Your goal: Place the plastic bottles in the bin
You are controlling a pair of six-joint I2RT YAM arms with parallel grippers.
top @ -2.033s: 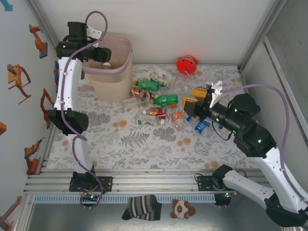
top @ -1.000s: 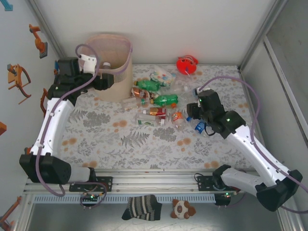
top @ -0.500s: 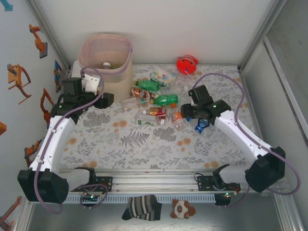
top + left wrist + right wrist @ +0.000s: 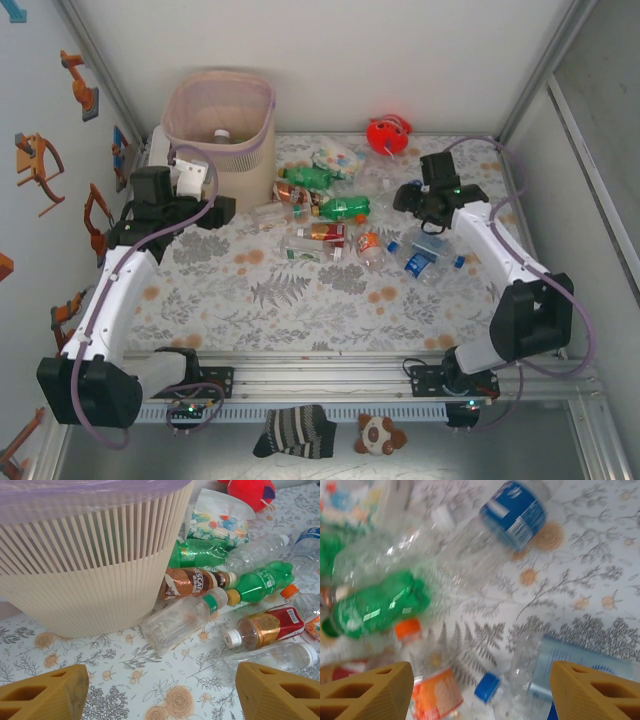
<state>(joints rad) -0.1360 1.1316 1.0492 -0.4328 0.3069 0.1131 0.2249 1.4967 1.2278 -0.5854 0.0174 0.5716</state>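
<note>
The pale pink bin (image 4: 220, 140) stands at the back left with one bottle (image 4: 221, 135) inside it. Several plastic bottles lie in a pile mid-table: green ones (image 4: 345, 208), a clear one (image 4: 270, 212), an orange-labelled one (image 4: 368, 243) and a blue-labelled one (image 4: 420, 262). My left gripper (image 4: 225, 208) is raised beside the bin, open and holding nothing. In its wrist view the bin wall (image 4: 90, 565) and a clear green-capped bottle (image 4: 182, 620) lie ahead of the left gripper (image 4: 160, 700). My right gripper (image 4: 403, 198) hangs open over the pile's right side. Under the right gripper (image 4: 482, 695) are a blue cap (image 4: 486, 686) and an orange-labelled bottle (image 4: 430, 690).
A red round toy (image 4: 388, 133) sits at the back. A patterned packet (image 4: 335, 160) lies behind the pile. A white object (image 4: 158, 150) stands left of the bin. Walls close in on both sides. The flowered cloth's near half (image 4: 300, 300) has room.
The left arm came down from over the bin to hang beside it. The right arm came down over the back right of the bottle pile.
</note>
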